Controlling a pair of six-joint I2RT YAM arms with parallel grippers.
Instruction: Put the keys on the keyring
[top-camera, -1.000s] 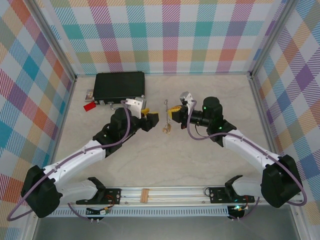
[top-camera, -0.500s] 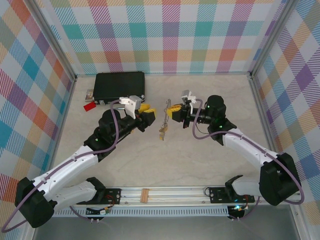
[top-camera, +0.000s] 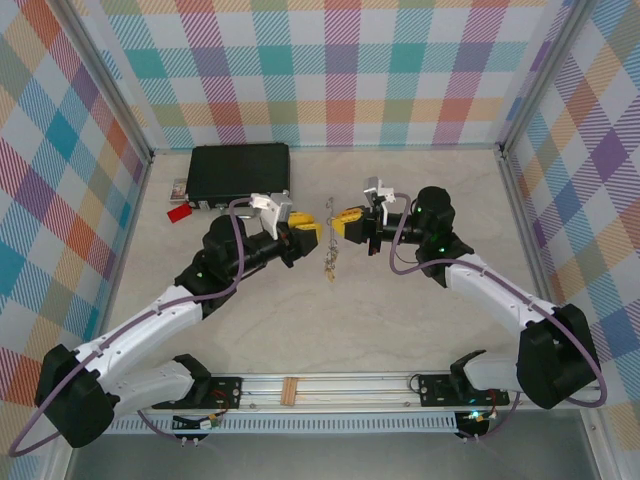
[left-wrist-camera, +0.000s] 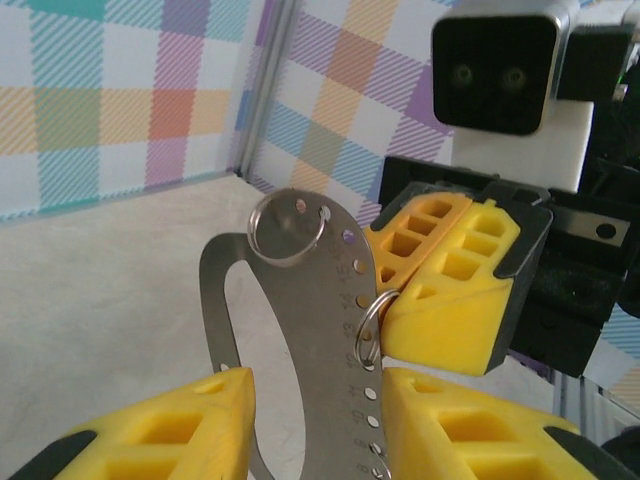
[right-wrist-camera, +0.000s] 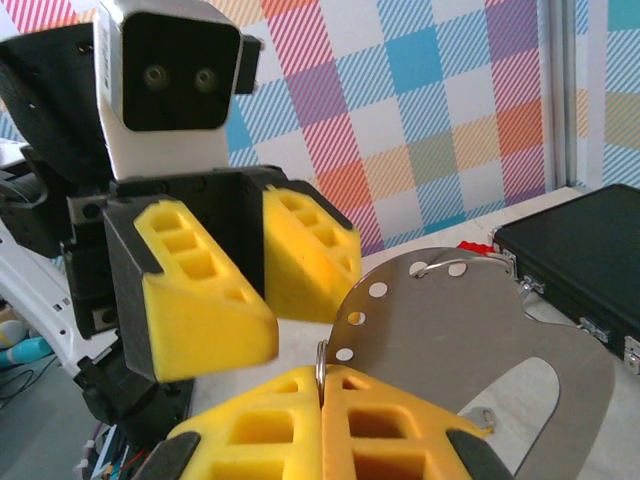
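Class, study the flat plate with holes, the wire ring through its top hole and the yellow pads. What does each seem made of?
Flat plate: probably brushed steel; grey, dull sheen, cleanly punched holes.
Wire ring: polished metal, likely steel; bright glints along thin coils.
Yellow pads: seemingly printed or moulded plastic; matte, with open square cells.

black case: far left, flat | red tag: beside its near-left corner
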